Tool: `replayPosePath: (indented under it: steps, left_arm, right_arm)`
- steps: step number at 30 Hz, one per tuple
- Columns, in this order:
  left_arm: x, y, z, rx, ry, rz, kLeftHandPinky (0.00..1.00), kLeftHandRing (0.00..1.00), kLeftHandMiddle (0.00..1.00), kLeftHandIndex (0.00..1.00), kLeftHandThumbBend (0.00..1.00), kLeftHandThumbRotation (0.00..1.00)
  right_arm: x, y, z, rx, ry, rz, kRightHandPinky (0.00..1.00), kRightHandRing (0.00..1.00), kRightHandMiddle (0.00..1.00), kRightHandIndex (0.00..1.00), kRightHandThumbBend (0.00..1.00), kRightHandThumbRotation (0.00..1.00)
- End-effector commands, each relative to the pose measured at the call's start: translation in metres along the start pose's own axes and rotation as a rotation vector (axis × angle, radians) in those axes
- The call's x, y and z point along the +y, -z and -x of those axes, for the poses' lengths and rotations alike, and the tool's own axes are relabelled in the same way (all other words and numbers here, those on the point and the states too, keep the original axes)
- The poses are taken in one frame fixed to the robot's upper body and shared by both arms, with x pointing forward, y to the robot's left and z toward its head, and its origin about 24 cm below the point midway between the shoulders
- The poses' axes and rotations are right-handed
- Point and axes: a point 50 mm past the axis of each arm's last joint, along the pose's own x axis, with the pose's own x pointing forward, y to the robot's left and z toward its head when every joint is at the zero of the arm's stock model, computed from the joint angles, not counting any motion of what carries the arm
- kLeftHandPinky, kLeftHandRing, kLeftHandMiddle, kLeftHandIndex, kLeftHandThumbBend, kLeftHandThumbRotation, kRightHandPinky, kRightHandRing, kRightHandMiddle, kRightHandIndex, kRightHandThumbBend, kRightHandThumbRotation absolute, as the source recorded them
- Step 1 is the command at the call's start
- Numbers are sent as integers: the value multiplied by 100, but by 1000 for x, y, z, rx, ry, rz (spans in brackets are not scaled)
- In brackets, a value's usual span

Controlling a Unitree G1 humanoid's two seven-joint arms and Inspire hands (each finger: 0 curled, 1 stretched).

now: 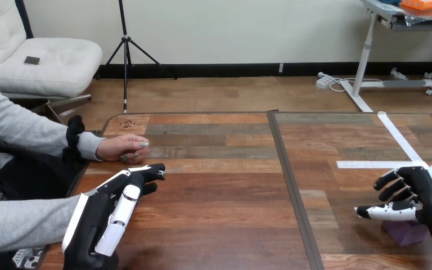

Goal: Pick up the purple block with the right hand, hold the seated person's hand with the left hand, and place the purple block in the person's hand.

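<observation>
The purple block lies on the table near the right front, partly hidden under my right hand. That hand hovers just above it with fingers relaxed and spread, holding nothing. My left hand reaches forward at the left front, fingers nearly straight and pointing right across the table. The person's hand rests on the table's left edge, loosely closed with knuckles up. My left fingertips are near it, and there is a small gap between the two.
White tape strips mark the table at the far right. A dark seam runs down the tabletop's middle. The person's other sleeve comes in at the lower left beside my left arm.
</observation>
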Motion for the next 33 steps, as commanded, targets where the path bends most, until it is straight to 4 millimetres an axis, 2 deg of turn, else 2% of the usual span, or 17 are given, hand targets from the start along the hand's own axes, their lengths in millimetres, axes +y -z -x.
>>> replayPosePath:
  steps: [1,13,33]
  left_arm:
    - [0,-20,-18,-111,24,-30,81,82,77,58,30,79]
    - [0,-20,-18,-110,24,-31,80,82,77,57,30,78]
    - [1,-20,-18,-110,17,-42,80,82,77,57,31,78]
  right_arm:
    - [-20,-21,-10,-82,47,8,47,52,55,56,100,0]
    - [-19,-22,-8,-84,8,27,58,64,66,68,100,2]
    - [-24,-26,0,-87,1,1,63,72,75,79,100,24]
